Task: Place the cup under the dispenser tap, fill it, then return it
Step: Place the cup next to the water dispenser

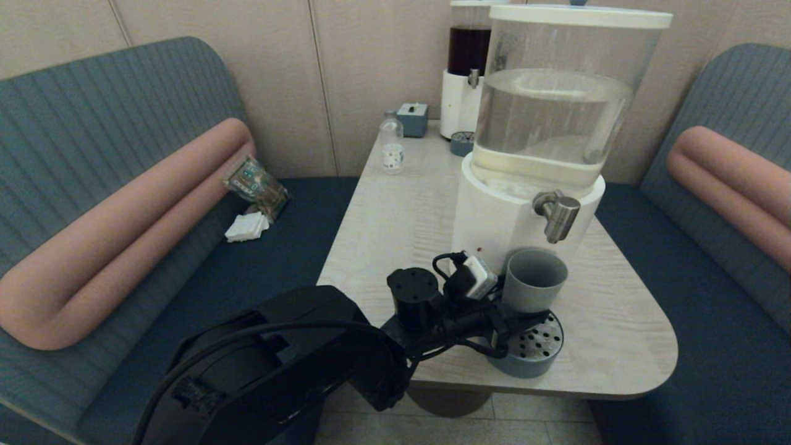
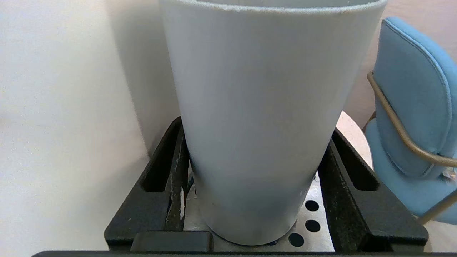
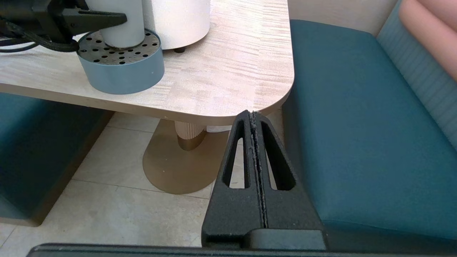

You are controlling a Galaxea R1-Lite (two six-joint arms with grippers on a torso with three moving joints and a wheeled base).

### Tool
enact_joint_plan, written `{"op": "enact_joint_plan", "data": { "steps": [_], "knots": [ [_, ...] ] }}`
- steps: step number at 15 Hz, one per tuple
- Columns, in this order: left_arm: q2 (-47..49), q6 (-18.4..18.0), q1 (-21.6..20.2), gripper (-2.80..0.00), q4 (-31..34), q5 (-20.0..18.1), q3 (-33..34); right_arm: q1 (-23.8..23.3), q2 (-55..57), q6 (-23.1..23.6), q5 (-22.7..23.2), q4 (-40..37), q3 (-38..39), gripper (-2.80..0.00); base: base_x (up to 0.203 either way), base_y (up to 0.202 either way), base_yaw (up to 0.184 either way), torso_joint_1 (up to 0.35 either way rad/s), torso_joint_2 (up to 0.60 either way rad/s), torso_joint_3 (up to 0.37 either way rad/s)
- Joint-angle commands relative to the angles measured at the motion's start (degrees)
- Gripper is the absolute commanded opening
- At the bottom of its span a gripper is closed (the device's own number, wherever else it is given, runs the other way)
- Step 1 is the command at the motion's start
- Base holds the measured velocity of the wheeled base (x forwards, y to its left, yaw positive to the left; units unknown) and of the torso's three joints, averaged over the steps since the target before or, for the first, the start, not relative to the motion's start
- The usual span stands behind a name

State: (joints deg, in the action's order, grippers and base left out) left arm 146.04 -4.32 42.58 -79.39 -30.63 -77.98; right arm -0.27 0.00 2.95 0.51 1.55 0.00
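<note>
Left tool (image 1: 519, 321) straddles cup (image 1: 534, 279), apparently touching, under dispenser tap (image 1: 558, 214).

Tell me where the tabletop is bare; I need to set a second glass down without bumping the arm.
Bare: the table left of the dispenser base, between the small bottle and the left gripper; also the near right corner beside the drip tray. Crowded: under the dispenser tap, where that gripper brackets the cup.
</note>
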Motion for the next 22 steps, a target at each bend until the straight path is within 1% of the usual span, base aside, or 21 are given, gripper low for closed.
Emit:
{"op": "enact_joint_plan", "data": {
  "steps": [1, 3, 5, 8, 10, 12, 15, 17, 18, 20, 22],
  "knots": [
    [-1.53, -0.05, 0.18, -2.80, -0.70, 0.83, 1.42, 0.00, 0.09, 0.04, 0.02, 0.03, 0.73, -2.80, 0.000, 0.000, 0.000, 0.000, 0.00, 0.000],
    [-3.86, -0.06, 0.33, -2.80, -1.05, 1.43, 5.61, 0.00, 0.09, 0.04, 0.02, 0.03, 0.79, -2.80, 0.000, 0.000, 0.000, 0.000, 0.00, 0.000],
    [-7.71, 0.00, 0.37, -2.80, -1.97, 2.08, 11.39, 0.00, 0.09, 0.04, 0.02, 0.03, 0.79, -2.80, 0.000, 0.000, 0.000, 0.000, 0.00, 0.000],
    [-15.00, 0.52, -0.53, -2.80, -3.19, 3.25, 22.47, 0.00, 0.09, 0.04, 0.02, 0.03, 0.79, -2.80, 0.000, 0.000, 0.000, 0.000, 0.00, 0.000],
    [-20.55, 1.98, -2.59, -2.80, -4.65, 4.98, 29.26, 0.00, 0.09, 0.04, 0.02, 0.03, 0.76, -2.80, 0.000, 0.000, 0.000, 0.000, 0.00, 0.000],
    [-25.14, 3.12, -7.72, -2.80, -5.45, 6.44, 33.63, 0.00, 0.09, 0.04, 0.02, 0.03, 0.70, -2.80, 0.000, 0.000, 0.000, 0.000, 0.00, 0.000],
    [-28.33, 3.56, -16.66, -2.80, -5.92, 6.58, 35.63, 0.00, 0.09, 0.04, 0.02, 0.03, 0.77, -2.80, 0.000, 0.000, 0.000, 0.000, 0.00, 0.000],
    [-28.22, 4.06, -22.36, -2.80, -6.09, 6.61, 34.17, 0.00, 0.09, 0.04, 0.02, 0.03, 0.79, -2.80, 0.000, 0.000, 0.000, 0.000, 0.00, 0.000],
    [-27.35, 4.43, -24.44, -2.80, -6.13, 6.57, 32.85, 0.00, 0.09, 0.04, 0.02, 0.03, 0.79, -2.80, 0.000, 0.000, 0.000, 0.000, 0.00, 0.000],
    [-23.65, 4.74, -26.93, -2.80, -7.06, 6.53, 29.56, 0.00, 0.09, 0.04, 0.02, 0.03, 0.71, -2.80, 0.000, 0.000, 0.000, 0.000, 0.00, 0.000],
    [-19.41, 5.05, -28.08, -2.80, -8.07, 6.47, 26.34, 0.00, 0.09, 0.04, 0.02, 0.03, 0.77, -2.80, 0.000, 0.000, 0.000, 0.000, 0.00, 0.000]
  ]
}}
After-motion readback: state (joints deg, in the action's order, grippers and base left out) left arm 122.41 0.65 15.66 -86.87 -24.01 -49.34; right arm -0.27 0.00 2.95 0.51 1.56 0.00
